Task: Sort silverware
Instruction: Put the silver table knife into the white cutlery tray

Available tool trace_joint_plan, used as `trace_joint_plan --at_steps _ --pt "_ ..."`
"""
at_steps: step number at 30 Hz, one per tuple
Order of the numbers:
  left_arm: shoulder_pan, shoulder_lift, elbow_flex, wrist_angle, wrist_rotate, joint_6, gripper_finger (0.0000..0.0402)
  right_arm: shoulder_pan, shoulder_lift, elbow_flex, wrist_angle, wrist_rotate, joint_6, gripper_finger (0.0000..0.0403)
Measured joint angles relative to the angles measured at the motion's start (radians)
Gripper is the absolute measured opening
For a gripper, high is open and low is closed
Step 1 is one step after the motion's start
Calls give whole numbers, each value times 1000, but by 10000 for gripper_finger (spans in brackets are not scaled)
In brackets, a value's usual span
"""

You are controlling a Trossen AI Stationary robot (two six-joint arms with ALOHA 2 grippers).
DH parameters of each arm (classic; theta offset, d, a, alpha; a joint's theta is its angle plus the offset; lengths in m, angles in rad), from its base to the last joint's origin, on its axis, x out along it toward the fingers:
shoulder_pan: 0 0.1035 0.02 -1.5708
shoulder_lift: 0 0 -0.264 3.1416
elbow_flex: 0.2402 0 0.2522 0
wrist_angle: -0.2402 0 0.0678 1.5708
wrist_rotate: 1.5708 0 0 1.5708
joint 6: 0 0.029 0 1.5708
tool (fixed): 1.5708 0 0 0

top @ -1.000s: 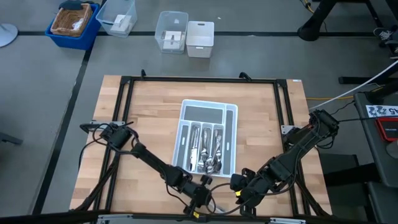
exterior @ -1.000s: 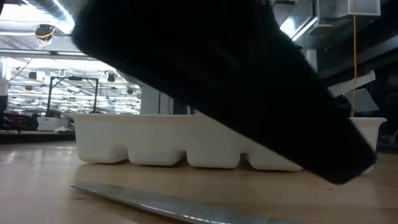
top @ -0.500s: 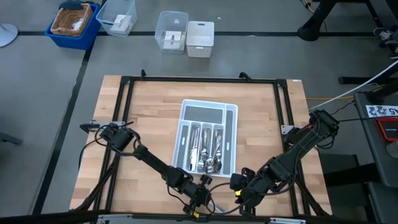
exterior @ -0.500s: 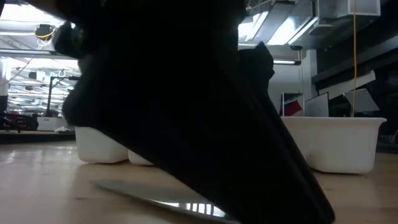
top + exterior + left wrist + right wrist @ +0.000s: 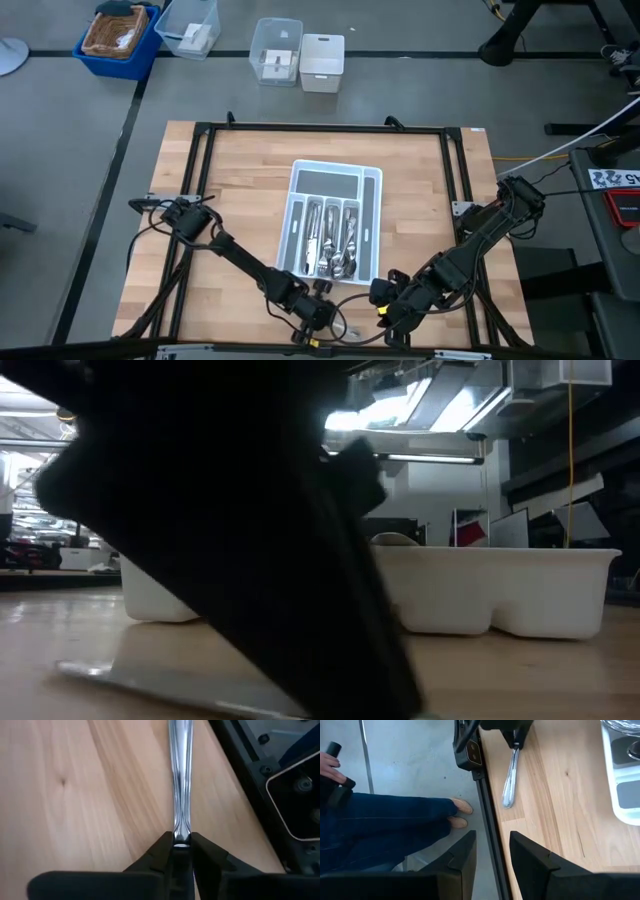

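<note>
Fingers point(image 5: 182, 851) pinch one utensil point(image 5: 181, 775) (left arm).

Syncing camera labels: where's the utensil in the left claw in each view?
High: hidden under the left claw, near table edge.
Low: utensil flat on the wood, foreground.
Left wrist: handle running up from the shut fingers.
Right wrist: at top, beside the table edge.
Shared landmark: white tray.
</note>
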Motion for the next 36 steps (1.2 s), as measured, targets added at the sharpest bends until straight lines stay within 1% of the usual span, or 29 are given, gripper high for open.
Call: trace_joint_plan --at_steps 6,10,12,16,21,28,31,36 --pt "-9 -16 -5 -90 16 -126 30 0 0 0 0 -2 0 120" --pt "-16 -17 6 -173 55 -199 30 0 -2 0 0 -15 0 120" --pt "-20 -19 6 -199 73 -210 31 0 -8 0 -2 -16 0 120" --pt "-27 -19 7 -183 78 -200 34 0 -14 0 -2 -12 -7 120" --pt "-17 -31 18 -181 89 -251 58 0 -16 0 -7 -12 -8 120" --pt "9 -52 61 -200 88 -209 108 0 -16 0 -10 -14 -27 120" --pt "14 -55 74 -179 75 -199 116 0 -16 0 -10 -13 -35 120" --pt "9 -55 75 -155 45 -188 116 0 -16 0 -11 -13 -37 120"
